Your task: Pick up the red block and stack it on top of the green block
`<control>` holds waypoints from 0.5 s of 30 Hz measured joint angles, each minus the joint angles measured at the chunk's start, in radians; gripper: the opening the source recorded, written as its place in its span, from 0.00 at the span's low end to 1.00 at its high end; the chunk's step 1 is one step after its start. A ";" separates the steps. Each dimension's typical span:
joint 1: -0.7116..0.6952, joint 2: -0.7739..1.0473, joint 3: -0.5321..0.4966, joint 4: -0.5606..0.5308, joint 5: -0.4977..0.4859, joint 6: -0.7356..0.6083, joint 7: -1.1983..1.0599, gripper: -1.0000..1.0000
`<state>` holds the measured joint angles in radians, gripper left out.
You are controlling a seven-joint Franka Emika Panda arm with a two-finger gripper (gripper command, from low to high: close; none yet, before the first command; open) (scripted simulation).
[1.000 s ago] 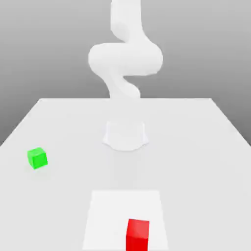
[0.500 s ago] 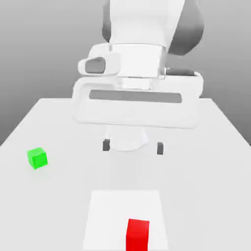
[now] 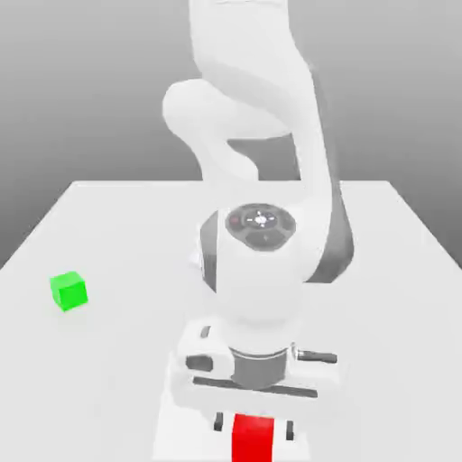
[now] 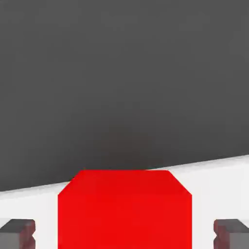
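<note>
The red block point(image 3: 254, 439) sits on a pale square patch at the table's near edge, in the middle of the exterior view. My gripper point(image 3: 254, 427) hangs directly above it, open, with one dark fingertip point(image 3: 218, 421) on each side of the cube's top. In the hand view the red block point(image 4: 124, 209) lies between the two fingertips point(image 4: 17, 232), with a gap on both sides. The green block point(image 3: 69, 291) rests alone on the table at the exterior view's left, far from the gripper.
The white table point(image 3: 388, 271) spreads around the arm's base. The arm's bulky wrist and elbow point(image 3: 262, 262) stand over the table's middle, hiding the base. The pale square patch point(image 3: 171, 424) lies under the red block.
The arm has swung down and toward the near edge. The hand, high over the table's middle half a second ago, now hangs over the red block. Both blocks stay put.
</note>
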<state>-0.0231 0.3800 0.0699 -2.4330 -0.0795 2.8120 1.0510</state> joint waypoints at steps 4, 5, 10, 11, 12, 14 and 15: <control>0.001 0.007 -0.001 0.001 -0.002 0.006 0.002 0.00; -0.002 -0.016 0.003 -0.003 0.003 -0.013 -0.002 0.00; -0.037 -0.165 0.006 -0.039 0.038 -0.127 -0.041 0.00; -0.058 -0.183 -0.008 -0.053 0.043 -0.130 -0.057 0.00; -0.080 -0.200 -0.024 -0.068 0.048 -0.133 -0.074 0.00; -0.123 -0.232 -0.060 -0.098 0.057 -0.134 -0.107 0.00; -0.141 -0.248 -0.083 -0.113 0.060 -0.134 -0.123 0.00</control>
<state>-0.1642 0.1323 -0.0133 -2.5463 -0.0200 2.6776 0.9284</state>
